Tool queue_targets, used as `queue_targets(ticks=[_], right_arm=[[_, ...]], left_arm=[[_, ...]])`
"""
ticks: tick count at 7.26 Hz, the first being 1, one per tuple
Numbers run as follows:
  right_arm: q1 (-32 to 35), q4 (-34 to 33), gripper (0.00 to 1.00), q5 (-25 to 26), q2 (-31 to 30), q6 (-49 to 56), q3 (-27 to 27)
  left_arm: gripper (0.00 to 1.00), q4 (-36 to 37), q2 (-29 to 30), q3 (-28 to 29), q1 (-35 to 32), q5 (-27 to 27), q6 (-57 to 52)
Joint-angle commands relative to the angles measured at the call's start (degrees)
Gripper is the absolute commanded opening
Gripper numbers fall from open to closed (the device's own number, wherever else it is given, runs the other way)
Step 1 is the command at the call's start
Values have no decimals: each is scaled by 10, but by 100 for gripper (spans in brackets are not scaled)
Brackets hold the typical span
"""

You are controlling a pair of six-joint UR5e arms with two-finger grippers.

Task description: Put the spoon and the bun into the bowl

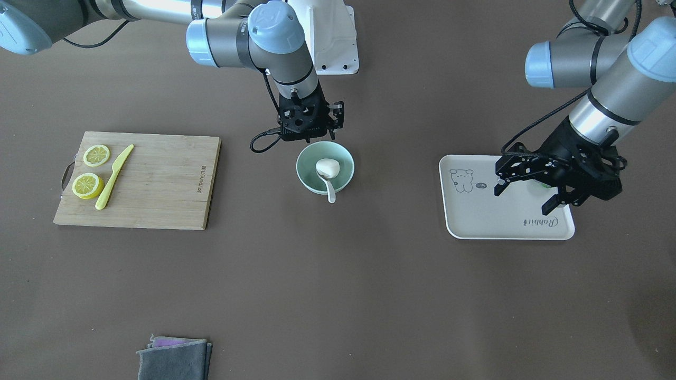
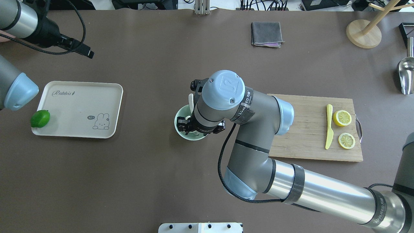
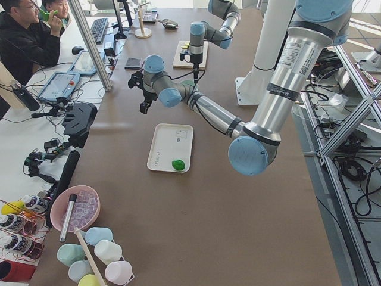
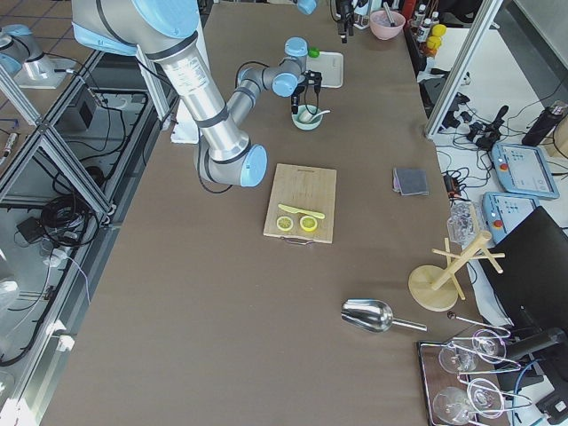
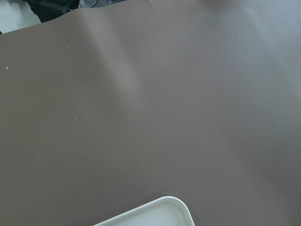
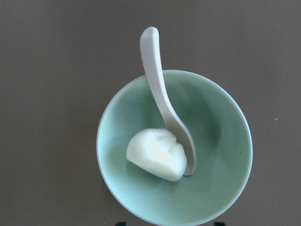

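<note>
The pale mint-green bowl [image 1: 308,170] stands on the brown table near the middle. The white bun [image 1: 328,168] lies inside it. The white spoon [image 1: 330,193] has its scoop in the bowl beside the bun, and its handle sticks out over the rim. The right wrist view shows the bowl [image 6: 221,155], the bun [image 6: 155,155] and the spoon [image 6: 160,89] from above. My right gripper [image 1: 311,138] hovers just above the bowl, open and empty. My left gripper [image 1: 526,192] is open and empty above the white tray [image 1: 491,216].
A green lime [image 2: 40,118] sits at the tray's edge [image 2: 81,129]. A wooden cutting board [image 1: 163,179] holds two lemon slices [image 1: 96,155] and a yellow-green knife [image 1: 113,177]. A folded grey cloth [image 1: 174,359] lies at the table edge. A wooden stand [image 2: 364,32] and a metal scoop [image 2: 406,76] are nearby.
</note>
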State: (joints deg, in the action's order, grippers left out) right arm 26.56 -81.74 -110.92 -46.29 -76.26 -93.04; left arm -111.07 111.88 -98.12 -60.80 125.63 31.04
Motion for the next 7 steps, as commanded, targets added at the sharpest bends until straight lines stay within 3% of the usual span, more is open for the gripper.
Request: queue_targets(ticks=[1,3,4,5,7], right_arm=[[18,-8,100,-6,8,-10,-24],[73,-138,100,-62,-9,60,-124],[104,-181,100,-85,-66,127,-195],[130,-180,100,-83,-142,218,-255],[208,-178,100,-74,-244,280,-278]], left_arm=[[98,4,1,0,-4,2,0],[98,1,-37,-21,-27,4,-6],[98,5,-63,-29,-48,7,-9],[98,8,-81,-27,-74,35,-40],[98,8,-118,-10,-122,47,-160]])
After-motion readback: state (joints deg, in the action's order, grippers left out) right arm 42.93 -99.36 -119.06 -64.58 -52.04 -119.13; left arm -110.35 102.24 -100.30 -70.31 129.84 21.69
